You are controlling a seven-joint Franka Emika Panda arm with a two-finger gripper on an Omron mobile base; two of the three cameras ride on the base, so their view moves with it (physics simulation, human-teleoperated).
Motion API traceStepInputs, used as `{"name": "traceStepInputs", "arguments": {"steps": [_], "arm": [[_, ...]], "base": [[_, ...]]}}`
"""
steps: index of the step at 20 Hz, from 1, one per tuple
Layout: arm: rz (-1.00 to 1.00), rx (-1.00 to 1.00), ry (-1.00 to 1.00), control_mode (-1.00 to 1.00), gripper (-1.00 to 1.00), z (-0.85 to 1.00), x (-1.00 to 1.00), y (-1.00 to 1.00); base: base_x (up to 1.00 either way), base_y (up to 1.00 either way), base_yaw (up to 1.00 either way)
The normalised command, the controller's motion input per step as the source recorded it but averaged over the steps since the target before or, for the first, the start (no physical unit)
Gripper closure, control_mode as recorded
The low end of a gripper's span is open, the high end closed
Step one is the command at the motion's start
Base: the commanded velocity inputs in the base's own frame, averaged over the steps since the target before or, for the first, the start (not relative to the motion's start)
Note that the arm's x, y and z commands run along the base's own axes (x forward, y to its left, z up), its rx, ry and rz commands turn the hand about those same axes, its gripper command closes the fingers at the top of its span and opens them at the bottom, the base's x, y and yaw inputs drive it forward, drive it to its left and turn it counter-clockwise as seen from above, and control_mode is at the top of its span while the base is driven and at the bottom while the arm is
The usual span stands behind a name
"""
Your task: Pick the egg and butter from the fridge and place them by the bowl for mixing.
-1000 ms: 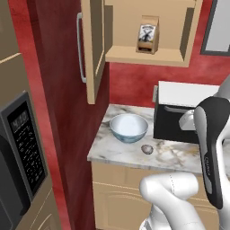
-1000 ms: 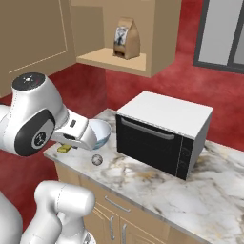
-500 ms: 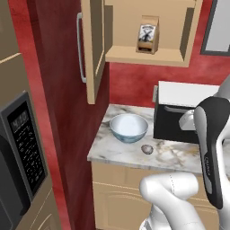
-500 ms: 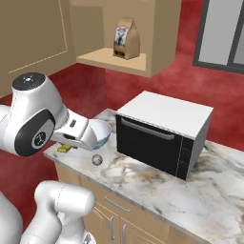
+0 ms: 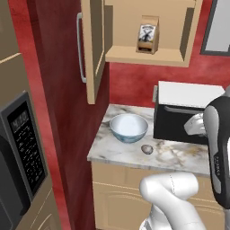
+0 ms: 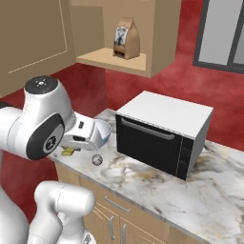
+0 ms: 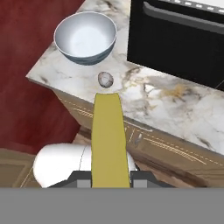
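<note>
Closest to you in the hand view, the gripper [image 7: 109, 178] is clenched on the butter [image 7: 108, 140], the yellow stick rising straight up between the two dark fingertips and running out toward the counter. You can catch a sliver of that same yellow under the white wrist in the right base view, low over the near left corner of the marble counter [image 6: 200, 190]. Just past the far tip of the stick, the egg [image 7: 105, 79] lies on the marble close to the counter's front edge; from the left base view you see it as a small pale lump [image 5: 147, 149] just in front of the bowl [image 5: 129, 127] and slightly to its right, near it but not touching. The bowl sits upright behind it, blue-grey outside and white inside, toward the left end of the counter. To the right of both stands the black microwave [image 6: 162, 133] with its white top and door shut. Further back and above, you have an open wall cabinet [image 5: 148, 56] with a brown paper bag [image 5: 147, 34] upright on its shelf.
</note>
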Motion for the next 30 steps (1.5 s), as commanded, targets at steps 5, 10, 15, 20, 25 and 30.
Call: {"name": "traceStepInputs", "arguments": {"steps": [5, 10, 15, 20, 25, 30], "arm": [[0.41, -0.02, 0.03, -1.00, 1.00, -0.22, -0.05, -0.10], [0.09, -0.05, 0.06, -1.00, 1.00, -0.34, 0.00, -0.05], [0.00, 0.01, 0.05, -1.00, 1.00, -0.45, 0.10, -0.05], [0.00, 0.03, 0.02, -1.00, 1.00, -0.41, 0.13, 0.00], [0.00, 0.02, 0.08, -1.00, 1.00, -0.25, 0.41, -0.01], [0.00, 0.01, 0.08, -1.00, 1.00, -0.16, 0.49, -0.06]], "base": [[0.00, 0.00, 0.00], [0.00, 0.00, 0.00], [0.00, 0.00, 0.00], [0.00, 0.00, 0.00], [0.00, 0.00, 0.00], [0.00, 0.00, 0.00]]}}
